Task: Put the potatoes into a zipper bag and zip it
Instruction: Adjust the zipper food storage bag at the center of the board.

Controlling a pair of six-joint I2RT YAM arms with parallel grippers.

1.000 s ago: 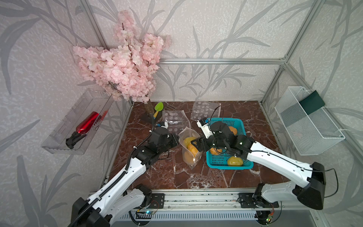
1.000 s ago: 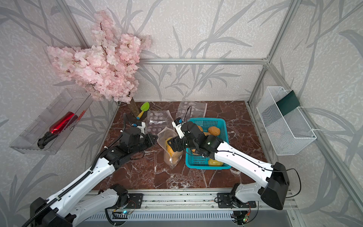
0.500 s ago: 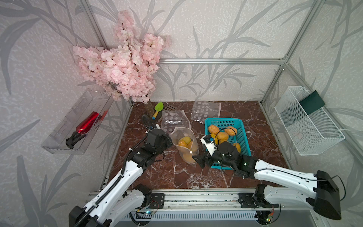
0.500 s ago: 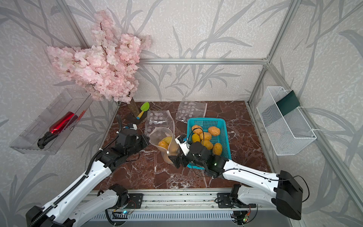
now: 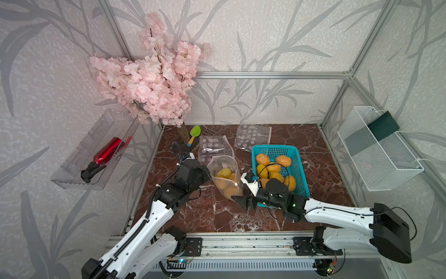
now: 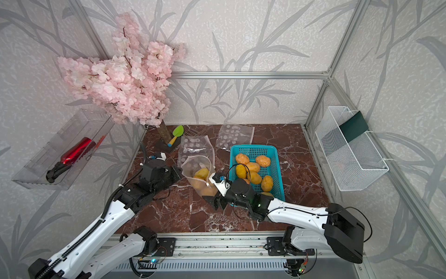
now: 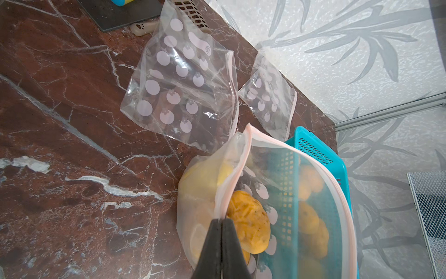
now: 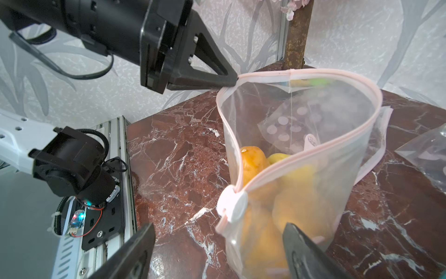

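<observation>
A clear zipper bag [image 5: 225, 166] stands open on the marble floor, with several yellow potatoes [image 5: 224, 173] inside. My left gripper [image 5: 209, 177] is shut on the bag's pink rim [image 7: 243, 154], and its tips [image 7: 221, 219] are pressed together. More potatoes [image 5: 274, 168] lie in the teal basket [image 5: 275, 151] to the right of the bag. My right gripper [image 5: 242, 201] is open low at the bag's near end. In the right wrist view its fingers [image 8: 144, 239] stand wide on either side of the white slider [image 8: 233, 203] and touch nothing.
Two empty spotted bags [image 5: 213, 149] [image 5: 252, 136] lie flat behind the open one. A pink blossom tree [image 5: 149, 82] and a green trowel [image 5: 194, 132] stand at the back left. A white wire basket [image 5: 376, 154] hangs on the right wall.
My right arm has drawn back from over the bag's mouth and come down to the front end of the bag. The left gripper has kept its hold on the rim.
</observation>
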